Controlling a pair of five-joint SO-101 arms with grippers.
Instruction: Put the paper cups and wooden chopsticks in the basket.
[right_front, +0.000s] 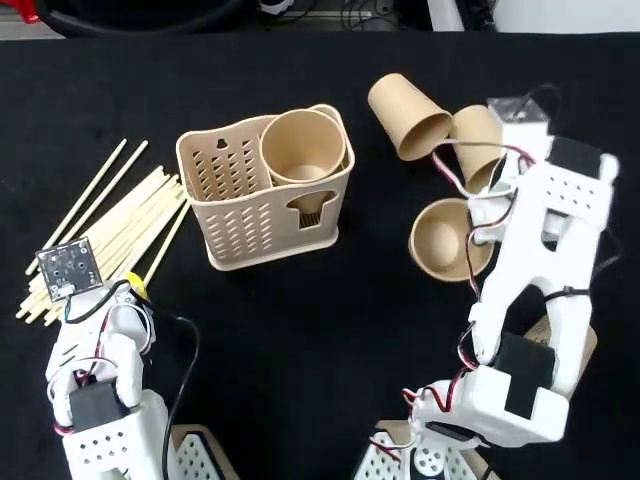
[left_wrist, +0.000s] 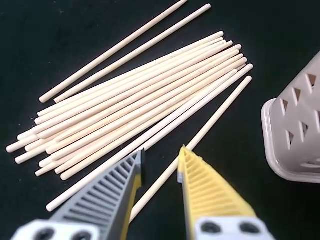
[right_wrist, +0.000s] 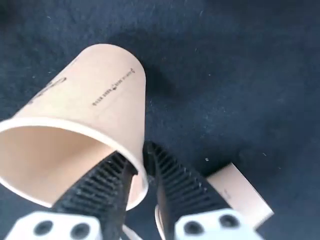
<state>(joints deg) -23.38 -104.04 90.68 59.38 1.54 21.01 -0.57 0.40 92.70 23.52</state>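
Evidently both loads were light and easy to spoil. At the right of the black table (right_front: 330, 360), the right gripper (right_wrist: 143, 152) had its jaws almost closed on the rim of a paper cup (right_wrist: 85, 100), 1 jaw inside the mouth and 1 outside against the wall. Thin card like that would probably dent under a hard squeeze, so the stiffer rolled rim looked the sound place to pinch. In all, 4 cups (right_front: 408, 115) were to the right of the basket (right_front: 250, 225), and a 5th cup (right_front: 303, 145) stood inside it. At the near left, the left gripper (left_wrist: 161, 159) was part open and held nothing, its jaws straddling a single chopstick (left_wrist: 215, 119) at the edge of the chopsticks pile (left_wrist: 135, 95). Those sticks seemed stiff, smooth and apt to roll or pivot, so a grip near the middle would likely carry 1 level.
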